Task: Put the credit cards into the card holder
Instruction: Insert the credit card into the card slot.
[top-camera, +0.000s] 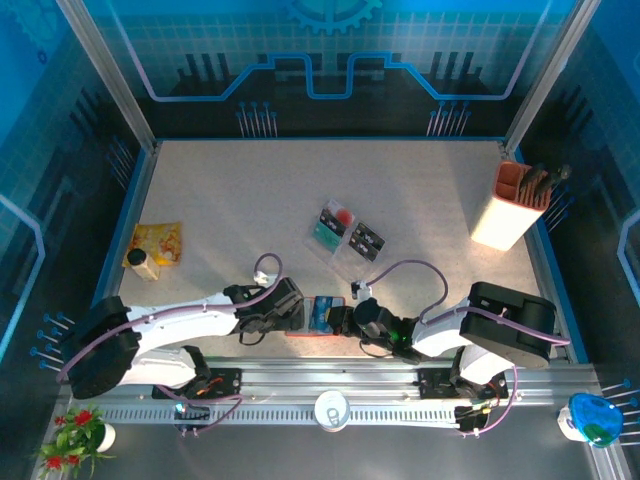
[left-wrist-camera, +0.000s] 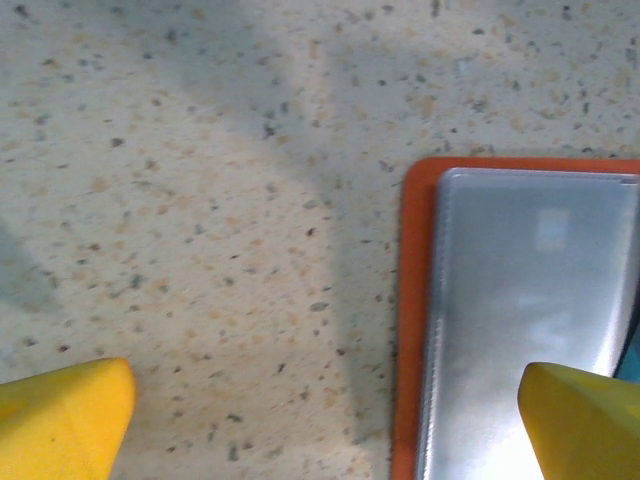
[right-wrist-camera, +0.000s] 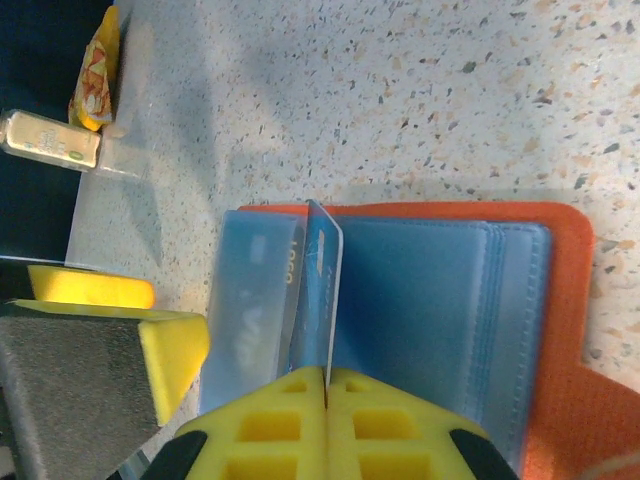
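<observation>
The orange-red card holder lies open near the table's front edge, between both grippers. My right gripper is shut on a blue credit card, held on edge over the card holder's blue pockets. The leftmost sleeve is empty. My left gripper is open, its yellow fingers spread either side of the card holder's left edge, one over its grey sleeve. More credit cards lie on a clear tray further back.
A tall orange-and-white box of pens stands at the back right. A yellow packet and a small bottle lie at the left edge. A white cup sits on the rail between the arm bases.
</observation>
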